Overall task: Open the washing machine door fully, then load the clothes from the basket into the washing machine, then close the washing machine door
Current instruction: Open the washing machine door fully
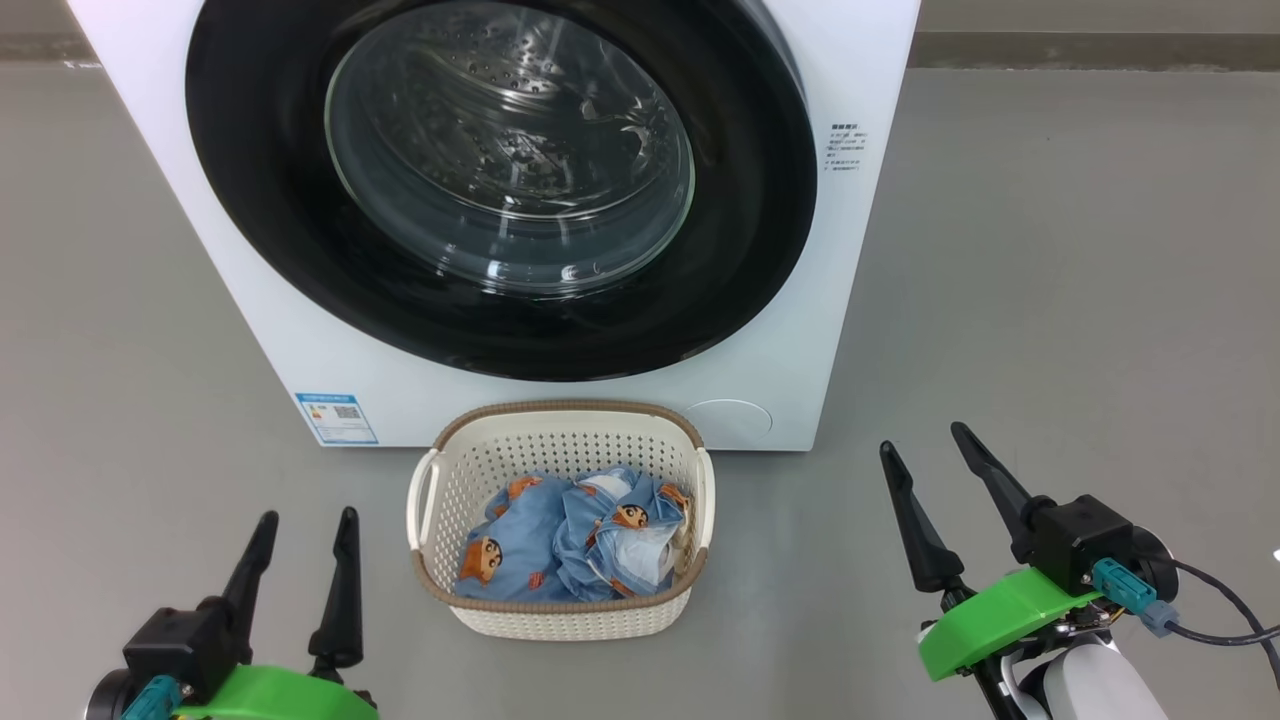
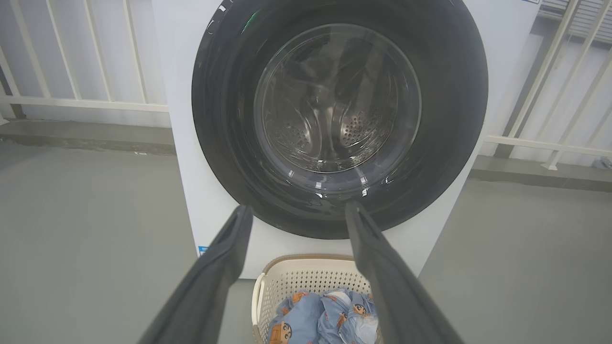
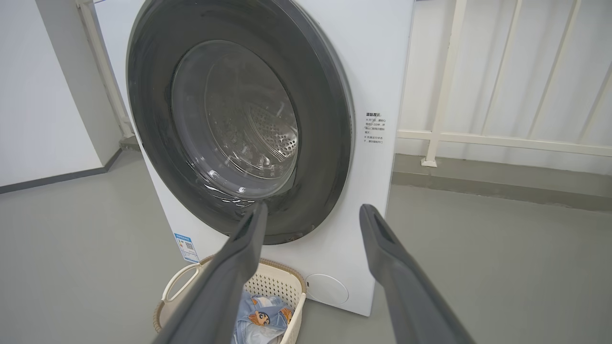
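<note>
The white washing machine (image 1: 800, 250) stands ahead with its round black glass door (image 1: 500, 180) lying against the front; the right wrist view shows the door (image 3: 239, 124) with a slight gap at its right edge. On the floor in front sits the cream basket (image 1: 560, 440) holding the light blue clothes (image 1: 570, 545). My left gripper (image 1: 305, 525) is open, low and left of the basket. Right of the basket, my right gripper (image 1: 925, 445) is open too. Both are empty and touch nothing.
Grey floor spreads on both sides of the machine. A white railing (image 2: 86, 100) runs behind it, and a white wall (image 3: 43, 95) stands to one side. A blue label (image 1: 337, 418) marks the machine's lower left corner.
</note>
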